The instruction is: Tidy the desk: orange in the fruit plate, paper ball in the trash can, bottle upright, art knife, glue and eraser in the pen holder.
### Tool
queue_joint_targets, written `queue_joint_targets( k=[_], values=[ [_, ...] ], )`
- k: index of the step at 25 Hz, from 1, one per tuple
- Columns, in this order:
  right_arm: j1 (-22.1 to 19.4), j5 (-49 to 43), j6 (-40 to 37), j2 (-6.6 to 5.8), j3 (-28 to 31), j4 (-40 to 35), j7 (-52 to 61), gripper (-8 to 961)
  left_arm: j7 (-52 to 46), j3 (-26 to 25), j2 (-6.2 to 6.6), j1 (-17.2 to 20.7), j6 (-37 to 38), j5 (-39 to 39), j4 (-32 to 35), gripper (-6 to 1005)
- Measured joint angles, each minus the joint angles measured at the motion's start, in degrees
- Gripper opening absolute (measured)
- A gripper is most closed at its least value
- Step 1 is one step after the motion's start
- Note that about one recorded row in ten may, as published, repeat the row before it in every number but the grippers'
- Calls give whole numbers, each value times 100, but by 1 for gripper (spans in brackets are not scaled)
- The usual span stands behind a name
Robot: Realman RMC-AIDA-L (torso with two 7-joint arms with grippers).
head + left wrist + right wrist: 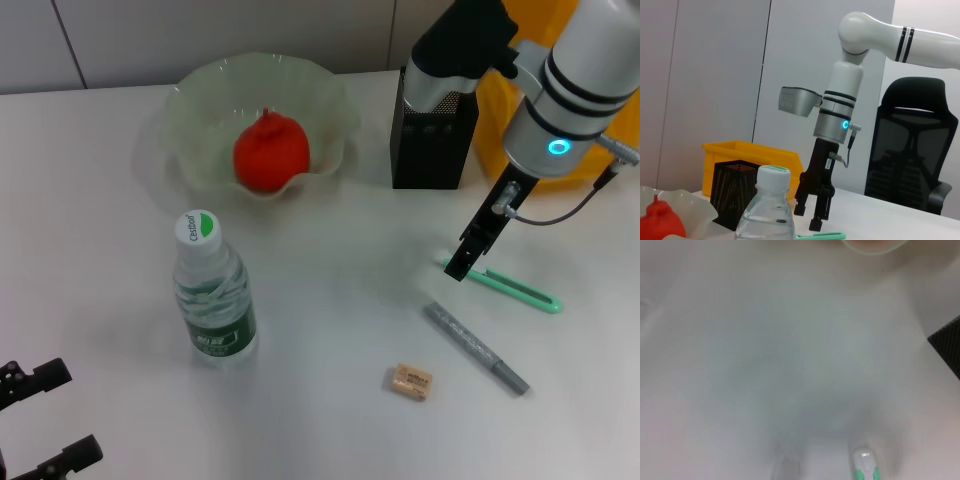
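Right gripper point(462, 262) poised over far end of art knife point(512, 288) on desk point(330, 330), fingers spread, nothing held. Risk: slim cutter skids or pivots under closing fingers, or slips at pen holder point(432, 140). Left gripper point(45, 420) parked, spread, at near desk edge.

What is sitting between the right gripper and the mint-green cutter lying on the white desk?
Nothing visible. The right gripper hangs open directly above the far end of the slim mint-green art knife, with a slim grey item close by on the white desk.
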Motion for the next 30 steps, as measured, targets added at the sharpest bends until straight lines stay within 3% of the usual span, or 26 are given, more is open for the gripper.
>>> queue_joint_targets(
  k=[19,24,30],
  values=[
    [-24,21,777,9,-73,711,-14,818,-52,-13,-34,-91,-111,36,-85,773],
    [-21,24,773,11,-73,714,-21,641,-54,-13,-35,-105,-129,36,-84,773],
    [-19,30,747,14,-78,714,-30,523,-56,-13,-38,-114,-141,36,-83,772]
  ],
)
